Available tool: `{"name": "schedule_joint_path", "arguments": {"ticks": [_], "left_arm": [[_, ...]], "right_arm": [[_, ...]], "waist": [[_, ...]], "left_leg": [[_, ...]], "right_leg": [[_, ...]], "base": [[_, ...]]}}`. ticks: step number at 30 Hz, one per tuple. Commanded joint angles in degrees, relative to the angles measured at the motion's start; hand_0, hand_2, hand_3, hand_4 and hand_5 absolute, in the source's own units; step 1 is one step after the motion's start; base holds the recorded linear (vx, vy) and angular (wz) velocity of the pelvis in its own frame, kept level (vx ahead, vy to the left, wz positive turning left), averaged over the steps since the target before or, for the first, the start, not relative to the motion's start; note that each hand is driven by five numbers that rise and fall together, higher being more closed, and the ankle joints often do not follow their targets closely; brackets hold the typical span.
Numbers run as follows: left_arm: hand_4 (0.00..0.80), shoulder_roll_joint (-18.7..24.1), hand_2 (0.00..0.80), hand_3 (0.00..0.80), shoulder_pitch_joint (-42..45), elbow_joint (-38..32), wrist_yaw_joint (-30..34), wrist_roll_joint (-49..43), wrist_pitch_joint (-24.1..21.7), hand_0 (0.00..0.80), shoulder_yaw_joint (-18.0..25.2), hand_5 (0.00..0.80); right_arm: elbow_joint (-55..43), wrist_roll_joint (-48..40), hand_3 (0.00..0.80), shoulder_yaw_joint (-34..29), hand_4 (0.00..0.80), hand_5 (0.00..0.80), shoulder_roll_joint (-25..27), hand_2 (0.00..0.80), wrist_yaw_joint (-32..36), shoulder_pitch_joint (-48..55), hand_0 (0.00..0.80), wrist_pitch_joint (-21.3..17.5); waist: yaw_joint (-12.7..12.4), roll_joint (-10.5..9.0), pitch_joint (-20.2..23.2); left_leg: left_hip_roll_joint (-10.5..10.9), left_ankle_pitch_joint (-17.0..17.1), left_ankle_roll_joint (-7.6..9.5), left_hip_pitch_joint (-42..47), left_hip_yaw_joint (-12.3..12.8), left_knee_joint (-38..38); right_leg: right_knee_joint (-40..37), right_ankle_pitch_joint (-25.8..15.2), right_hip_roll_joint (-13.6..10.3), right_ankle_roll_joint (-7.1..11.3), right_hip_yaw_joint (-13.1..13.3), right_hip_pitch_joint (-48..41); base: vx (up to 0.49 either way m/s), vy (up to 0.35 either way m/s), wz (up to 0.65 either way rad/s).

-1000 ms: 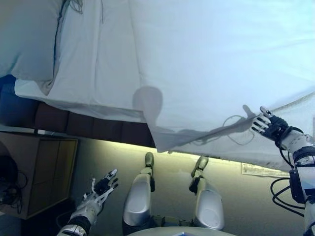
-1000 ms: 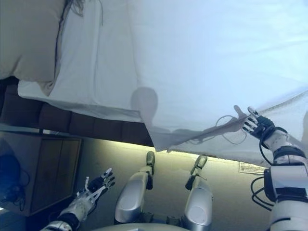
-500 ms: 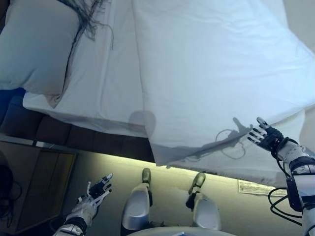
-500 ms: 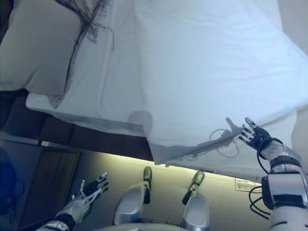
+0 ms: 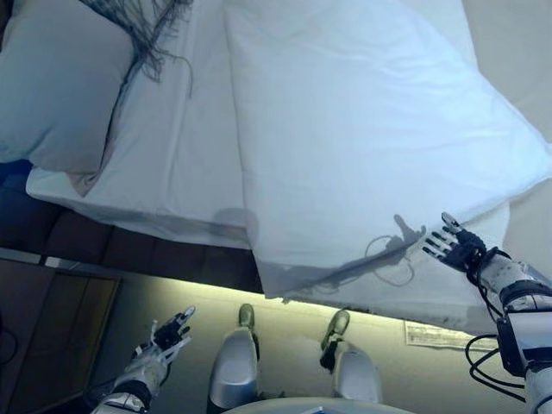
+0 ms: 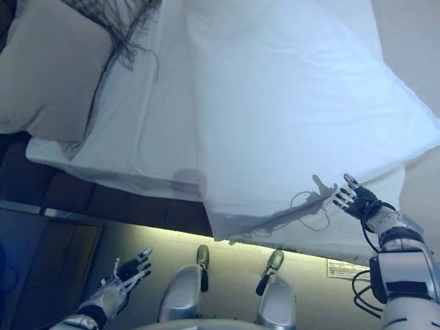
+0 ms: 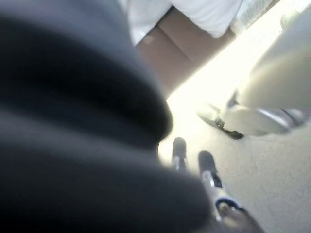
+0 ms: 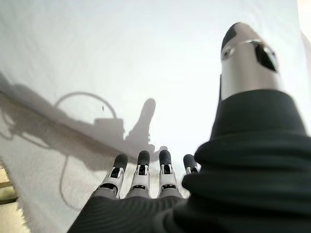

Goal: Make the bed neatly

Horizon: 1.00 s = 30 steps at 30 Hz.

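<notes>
We found the white duvet (image 5: 362, 147) spread over the bed (image 5: 185, 155), its near hanging edge just beyond our right robot hand (image 5: 450, 246), whose fingers were straight and spread, holding nothing. Compared with half a second before, that robot hand sat a little higher and clear of the cloth, and the whole view had shifted. Our left robot hand (image 5: 166, 336) hung low over the floor (image 5: 285, 323), fingers relaxed and empty, well apart from the bed's edge, with the pillow (image 5: 56, 82) at the far left.
</notes>
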State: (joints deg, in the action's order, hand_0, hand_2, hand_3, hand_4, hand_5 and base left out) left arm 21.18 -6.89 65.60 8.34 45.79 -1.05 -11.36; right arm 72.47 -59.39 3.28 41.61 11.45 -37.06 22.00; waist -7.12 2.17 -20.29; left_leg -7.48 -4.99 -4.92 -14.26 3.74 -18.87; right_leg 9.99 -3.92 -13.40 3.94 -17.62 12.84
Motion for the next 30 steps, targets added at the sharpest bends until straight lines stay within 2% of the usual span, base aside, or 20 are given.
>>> {"name": "schedule_joint_path", "arguments": {"ticks": [1,2,4,6,7,8,9,10,12,13,14,15,17,19,26,27,30], "left_arm": [[0.0,1.4,0.0,0.0,-1.6,2.0,-0.7,0.6,-1.2,0.0,0.5,0.0],[0.0,1.6,0.0,0.0,-2.4,2.1,-0.7,1.4,-1.5,0.0,0.4,0.0],[0.0,1.7,0.0,0.0,-3.6,1.5,-0.6,1.9,-0.9,0.0,0.6,0.0],[0.0,2.1,0.0,0.0,-4.1,1.0,-0.2,2.9,-0.6,0.0,0.1,0.0],[0.0,2.5,0.0,0.0,-4.3,0.6,0.0,3.1,-0.2,0.0,-0.4,0.0],[0.0,2.8,0.0,0.0,-4.6,0.3,0.1,3.1,0.0,0.0,-0.6,0.0],[0.0,3.3,0.0,0.0,-4.9,-0.4,0.2,3.2,0.6,0.0,-0.7,0.0],[0.0,3.5,0.0,0.0,-5.1,-1.6,-0.1,3.1,1.5,0.0,-0.5,0.0],[0.0,3.0,0.0,0.0,-4.7,-3.2,-0.9,5.2,1.3,0.0,-0.8,0.0],[0.0,2.7,0.0,0.0,-4.3,-3.2,-0.8,6.5,0.5,0.0,-1.1,0.0],[0.0,2.5,0.0,0.0,-4.0,-3.2,-0.7,7.2,0.1,0.0,-1.3,0.0],[0.0,2.1,0.0,0.0,-3.7,-3.6,-0.7,7.7,-0.5,0.0,-1.9,0.0],[0.0,1.0,0.0,0.0,-2.9,-4.7,-0.8,7.4,-1.0,0.0,-1.5,0.0],[0.0,0.6,0.0,0.0,-2.5,-4.7,0.6,7.2,-1.7,0.0,-1.6,0.0],[0.0,-0.5,0.0,0.0,0.1,-5.9,1.0,7.6,-2.7,0.0,-2.6,0.0],[0.0,-0.5,0.0,0.0,0.6,-5.9,1.0,7.5,-2.6,0.0,-2.5,0.0],[0.0,-0.4,0.0,0.0,1.4,-6.2,1.2,7.9,-3.0,0.0,-2.7,0.0]], "right_arm": [[-0.1,-5.9,0.0,0.7,0.0,0.0,1.5,0.0,-2.6,-5.6,0.0,-4.2],[0.1,-8.3,0.0,0.5,0.0,0.0,1.8,0.0,-3.2,-6.4,0.0,-5.2],[-0.1,-12.1,0.0,-0.9,0.0,0.0,2.3,0.0,-2.9,-6.8,0.0,-6.1],[-0.5,-14.9,0.0,-1.3,0.0,0.0,2.7,0.0,-2.7,-7.4,0.0,-6.8],[-0.9,-15.4,0.0,-1.5,0.0,0.0,2.8,0.0,-3.0,-7.8,0.0,-6.9],[-1.1,-15.6,0.0,-1.9,0.0,0.0,2.9,0.0,-3.1,-7.9,0.0,-6.8],[-1.4,-15.5,0.0,-2.6,0.0,0.0,3.1,0.0,-3.0,-7.8,0.0,-6.8],[-1.6,-14.7,0.0,-3.4,0.0,0.0,3.3,0.0,-2.6,-7.9,0.0,-6.6],[-0.6,-13.2,0.0,-3.4,0.0,0.0,3.5,0.0,-2.0,-10.6,0.0,-6.1],[-0.1,-13.3,0.0,-2.4,0.0,0.0,3.1,0.0,-2.5,-12.1,0.0,-6.3],[0.1,-13.4,0.0,-1.7,0.0,0.0,2.8,0.0,-3.0,-13.0,0.0,-6.6],[-0.5,-14.1,0.0,-1.2,0.0,0.0,2.3,0.0,-4.1,-13.7,0.0,-7.4],[-2.1,-14.5,0.0,-1.0,0.0,0.0,2.1,0.0,-5.3,-14.8,0.0,-7.3],[-1.9,-15.8,0.0,-0.5,0.0,0.0,3.0,0.0,-5.7,-16.2,0.0,-7.0],[-0.8,-15.8,0.0,0.4,0.0,0.0,6.0,0.0,-5.1,-19.9,0.0,-7.7],[-0.4,-15.3,0.0,0.7,0.0,0.0,6.3,0.0,-4.9,-20.3,0.0,-7.8],[0.0,-14.5,0.0,1.6,0.0,0.0,7.6,0.0,-4.7,-22.0,0.0,-7.6]], "waist": [[-0.5,0.92,-4.4],[-0.4,0.9,-4.9],[-0.2,0.96,-5.6],[-0.1,0.82,-6.1],[-0.1,1.13,-6.4],[0.1,1.39,-6.8],[0.8,1.83,-7.6],[1.6,2.09,-8.4],[2.3,2.09,-9.4],[2.2,2.65,-9.5],[2.4,2.69,-9.5],[2.5,2.79,-9.5],[2.1,2.96,-9.5],[1.8,3.49,-9.5],[1.1,5.47,-9.5],[0.9,5.9,-9.5],[0.7,6.55,-9.5]], "left_leg": [[-0.9,7.9,-1.34,-5.2,-1.0,3.1],[-0.1,7.0,-0.67,-5.7,-0.7,2.1],[-0.4,5.8,-0.05,-6.5,1.0,0.1],[0.2,3.7,0.94,-8.7,1.7,-3.9],[0.6,1.2,1.12,-9.4,0.8,-6.3],[0.8,0.5,1.67,-10.0,0.6,-7.5],[0.9,-0.7,2.52,-10.4,0.4,-8.9],[0.8,-1.5,3.26,-10.6,0.3,-10.0],[0.3,-3.6,2.96,-11.0,1.3,-11.4],[0.0,-4.0,2.94,-10.8,1.4,-11.0],[0.0,-2.2,3.33,-11.7,1.9,-10.4],[-0.1,-1.9,3.04,-12.2,1.5,-9.9],[-0.6,-1.1,2.09,-13.6,2.5,-10.0],[-0.9,-0.3,1.31,-15.0,2.5,-9.4],[-0.4,1.5,0.6,-17.9,1.9,-7.5],[-0.5,0.2,0.15,-17.3,1.5,-7.5],[-0.2,0.8,0.03,-17.8,1.4,-6.5]], "right_leg": [[3.3,4.4,-2.8,3.19,4.0,-2.5],[4.3,4.4,-3.5,3.43,4.0,-1.1],[6.6,3.9,-5.3,3.74,3.0,0.9],[7.8,3.3,-6.8,3.49,3.2,2.4],[11.7,4.6,-7.1,3.72,4.6,3.9],[15.3,4.7,-7.3,3.54,5.7,6.1],[20.2,4.1,-7.0,3.48,7.8,9.7],[21.0,2.5,-7.3,3.48,9.1,12.8],[14.1,-2.5,-9.8,5.57,9.2,13.8],[12.6,-2.3,-9.2,5.63,9.5,13.3],[11.7,-3.1,-8.9,4.64,9.4,14.0],[10.6,-2.5,-8.4,4.68,9.8,14.0],[9.6,-2.0,-8.8,5.06,8.1,13.7],[9.5,-1.4,-9.0,5.21,7.6,14.8],[11.6,0.2,-9.1,5.4,6.9,19.3],[12.4,1.8,-8.8,6.07,7.4,19.1],[12.7,2.0,-8.8,6.08,7.4,20.2]], "base": [[-0.108,0.144,-0.41],[-0.115,0.159,-0.3],[-0.04,0.161,-0.07],[0.022,0.135,-0.05],[0.08,0.128,-0.11],[0.11,0.115,-0.1],[0.067,0.046,-0.02],[0.102,-0.065,0.06],[0.091,-0.087,0.02],[-0.023,0.002,-0.15],[-0.03,-0.016,-0.18],[-0.053,-0.05,-0.18],[0.023,-0.055,-0.2],[-0.001,-0.036,-0.1],[0.009,-0.004,0.02],[0.087,0.009,0.06],[0.03,0.008,0.05]]}}
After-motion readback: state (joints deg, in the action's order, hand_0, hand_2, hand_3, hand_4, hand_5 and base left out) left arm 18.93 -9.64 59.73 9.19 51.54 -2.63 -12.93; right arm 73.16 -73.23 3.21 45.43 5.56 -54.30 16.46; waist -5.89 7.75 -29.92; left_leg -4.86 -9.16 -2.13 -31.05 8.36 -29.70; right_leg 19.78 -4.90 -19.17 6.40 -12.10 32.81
